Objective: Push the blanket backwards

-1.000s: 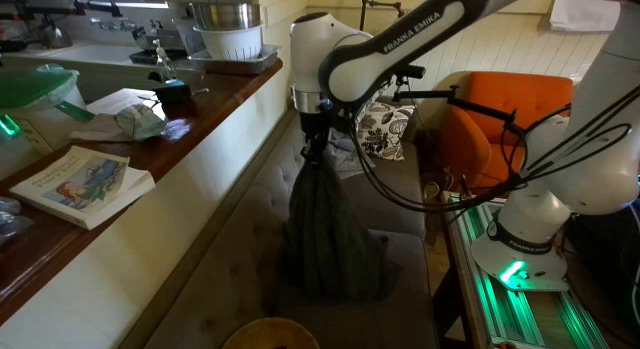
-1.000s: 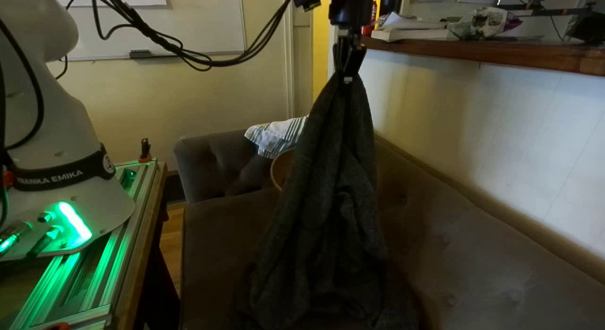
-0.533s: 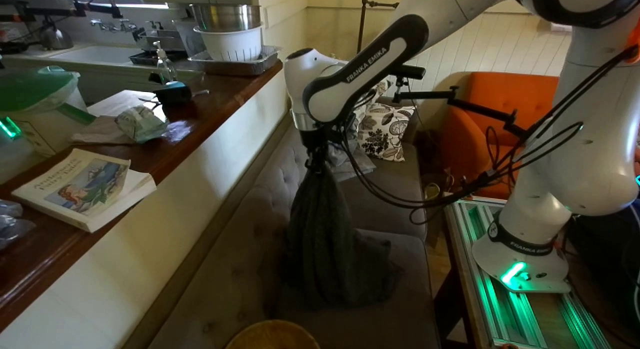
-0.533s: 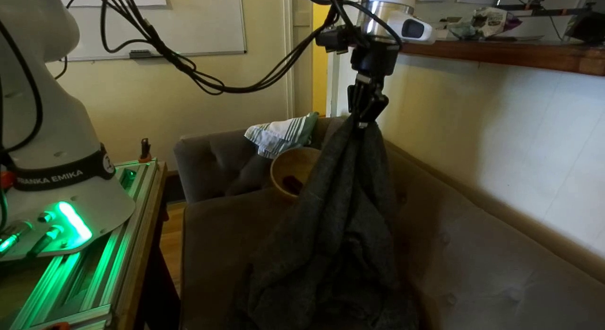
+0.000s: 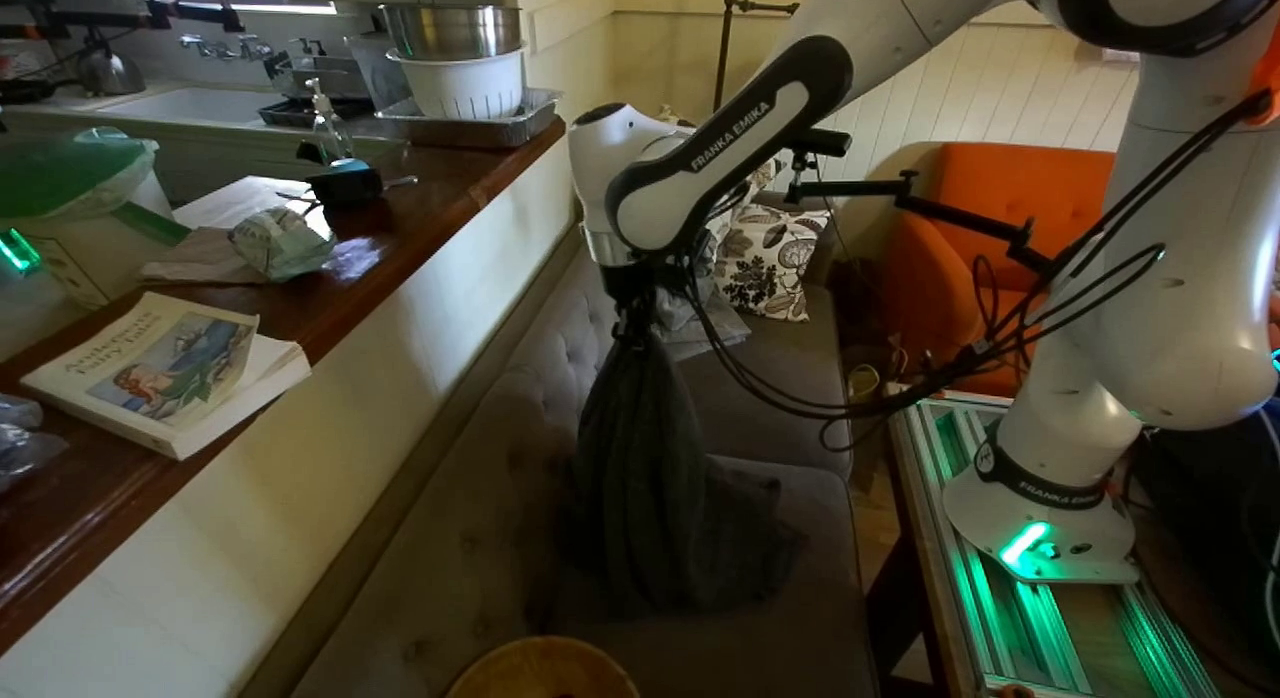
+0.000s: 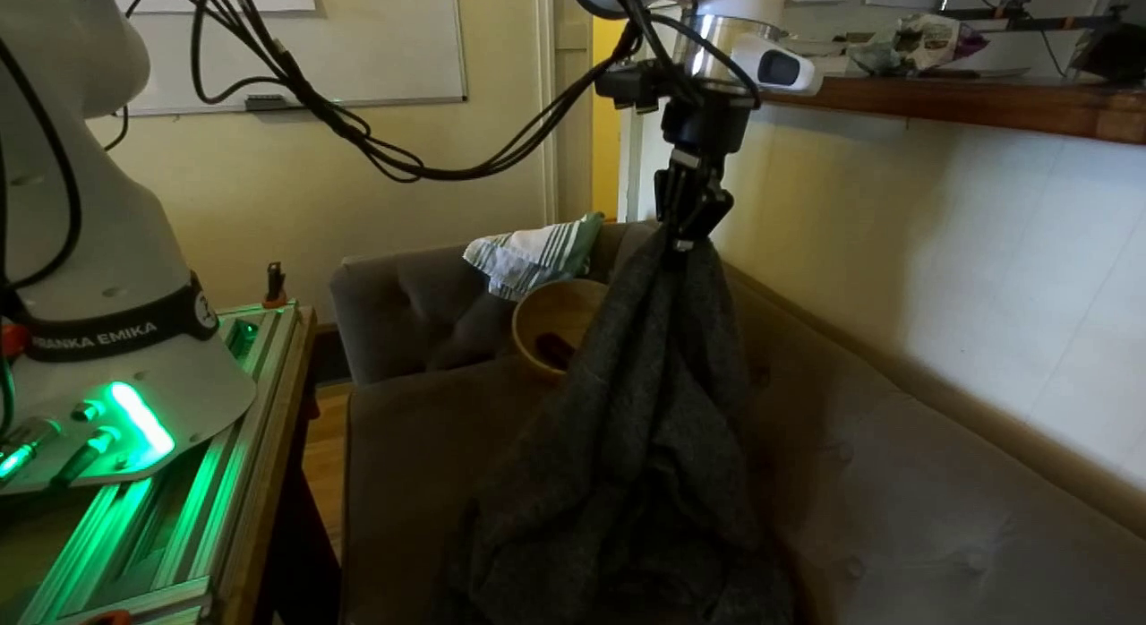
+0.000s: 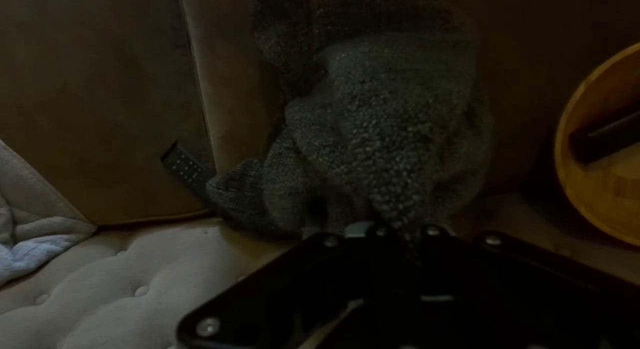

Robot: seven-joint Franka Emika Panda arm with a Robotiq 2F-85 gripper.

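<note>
Pinching a bunched peak of the dark grey blanket [image 6: 640,410] in the downturned pincer [image 6: 684,238], raised above the sofa seat [image 6: 421,464] and near the tufted backrest [image 6: 922,500]. Gripped from overhead, presumably for shifting the hanging cloth backwards by a single handful. Resting lower down on the sofa seat in loose folds, likely for want of a full lift, and apt to trail or crumple behind any move of the peak. Overlapping a wooden bowl [image 6: 560,304] in an exterior view yet lying apart from it in the wrist view, so probably not touching. Hidden by cloth and gloom at the very point of grip in the wrist view. Cropped along the lower folds [image 6: 618,576] in an exterior view, short of any hem. Showing only one end of a remote-like object [image 7: 186,166] at the blanket's edge, tucked under or merely behind, impossible to say which. Hard, too, to name the dark item [image 7: 607,137] in the bowl.
</note>
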